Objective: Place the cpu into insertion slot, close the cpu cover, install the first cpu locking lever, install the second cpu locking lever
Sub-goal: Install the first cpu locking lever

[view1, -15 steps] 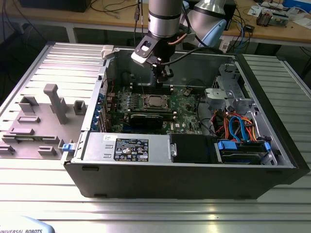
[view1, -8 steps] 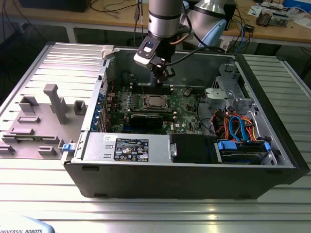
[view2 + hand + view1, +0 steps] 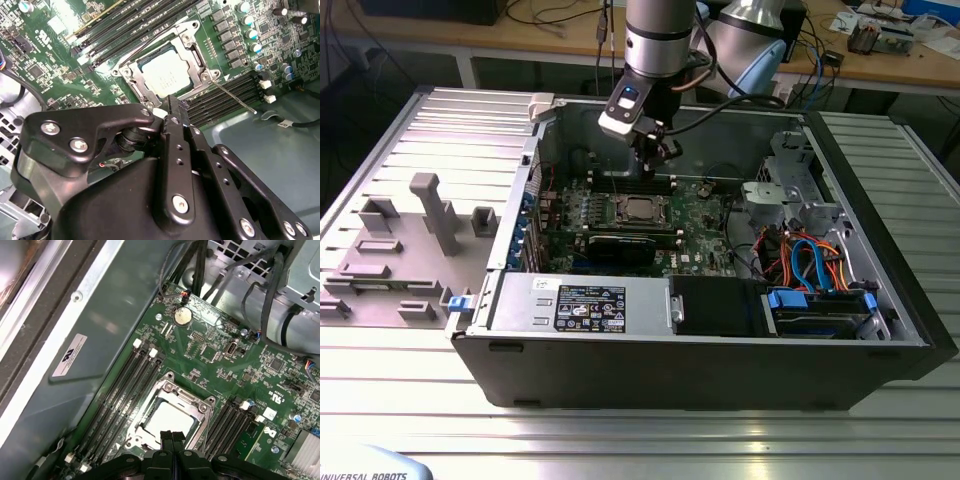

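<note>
Second wrist view: black hand, pinched closed, near flat shiny square cpu.

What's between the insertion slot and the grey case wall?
In the first wrist view, a bank of long black memory slots lies between the insertion slot and the case wall.

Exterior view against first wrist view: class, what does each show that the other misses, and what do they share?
Exterior view, of the two: the power supply, blue and orange cables, and grey fixture blocks beside the case. First wrist view, of the two: the coin cell battery and a white sticker on the case wall. Both: the cpu framed by the cpu cover, the memory slots, and the gripper over them.
</note>
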Robot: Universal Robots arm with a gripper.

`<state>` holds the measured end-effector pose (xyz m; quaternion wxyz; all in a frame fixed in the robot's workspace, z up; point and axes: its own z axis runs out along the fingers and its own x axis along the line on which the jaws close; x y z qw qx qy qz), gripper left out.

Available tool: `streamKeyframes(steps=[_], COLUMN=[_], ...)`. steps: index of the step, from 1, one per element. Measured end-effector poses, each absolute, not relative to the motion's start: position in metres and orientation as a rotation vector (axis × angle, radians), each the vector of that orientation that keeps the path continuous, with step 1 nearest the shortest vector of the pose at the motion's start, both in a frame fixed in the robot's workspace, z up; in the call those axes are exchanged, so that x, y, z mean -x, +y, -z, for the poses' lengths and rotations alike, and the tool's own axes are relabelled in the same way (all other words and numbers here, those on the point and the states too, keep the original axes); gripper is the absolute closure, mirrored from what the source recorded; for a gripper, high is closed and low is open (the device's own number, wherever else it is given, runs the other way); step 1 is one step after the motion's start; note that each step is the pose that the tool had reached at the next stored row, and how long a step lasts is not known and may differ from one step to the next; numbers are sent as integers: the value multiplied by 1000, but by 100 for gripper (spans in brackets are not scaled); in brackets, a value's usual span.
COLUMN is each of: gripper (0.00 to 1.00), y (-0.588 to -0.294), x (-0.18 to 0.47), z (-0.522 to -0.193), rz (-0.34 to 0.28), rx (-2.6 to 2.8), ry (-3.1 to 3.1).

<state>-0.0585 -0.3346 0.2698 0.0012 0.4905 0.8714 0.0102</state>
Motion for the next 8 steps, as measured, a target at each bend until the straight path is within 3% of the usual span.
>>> streamKeyframes(steps=[8], gripper=[89], y=[-335], x=[58], z=[-270], rz=[-32], rx=[-1428], ry=[2796])
